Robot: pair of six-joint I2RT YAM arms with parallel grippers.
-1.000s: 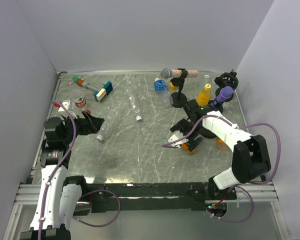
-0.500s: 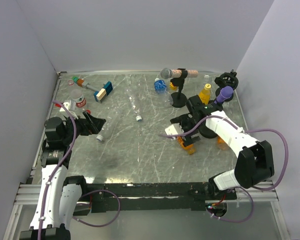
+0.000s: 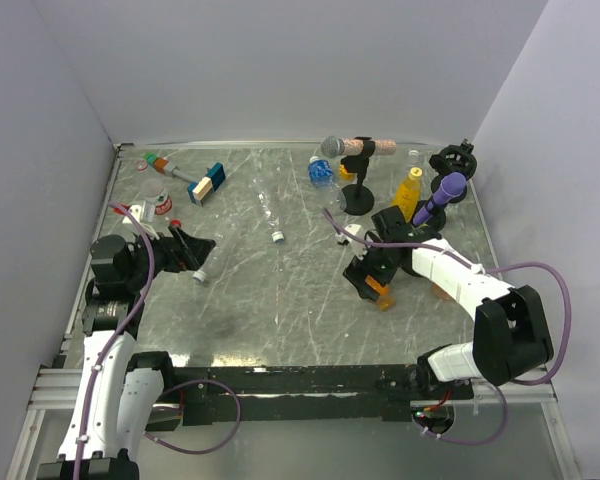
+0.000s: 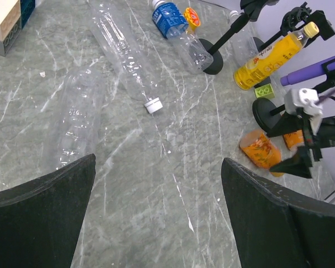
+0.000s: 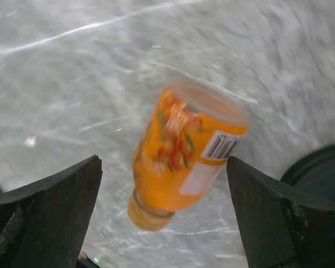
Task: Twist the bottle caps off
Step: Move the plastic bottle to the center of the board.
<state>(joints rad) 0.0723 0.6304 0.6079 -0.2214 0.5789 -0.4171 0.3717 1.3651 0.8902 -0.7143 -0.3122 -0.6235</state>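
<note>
A squat orange bottle (image 5: 184,148) lies on its side on the table, its orange cap (image 5: 146,215) pointing toward the camera. My right gripper (image 5: 164,167) hangs open just above it, one finger on each side, not touching; from above the gripper (image 3: 366,277) covers part of that bottle (image 3: 381,294). A second orange bottle (image 4: 293,139) lies to the right of it. My left gripper (image 4: 158,181) is open and empty over bare table (image 4: 173,223), at the left (image 3: 200,250). Ahead of it lie a clear bottle (image 4: 125,53) with a white cap (image 4: 152,105) and another clear bottle (image 4: 81,117).
A blue-labelled bottle (image 3: 322,172), a tall yellow bottle (image 3: 410,190), a grey microphone (image 3: 332,147) on a stand and a purple microphone (image 3: 445,190) crowd the back right. A blue-and-tan block (image 3: 208,183) and a red-labelled bottle (image 3: 160,203) lie at the back left.
My right wrist has turned and swung so its open fingers now straddle the near orange bottle. The left arm has stayed put.
</note>
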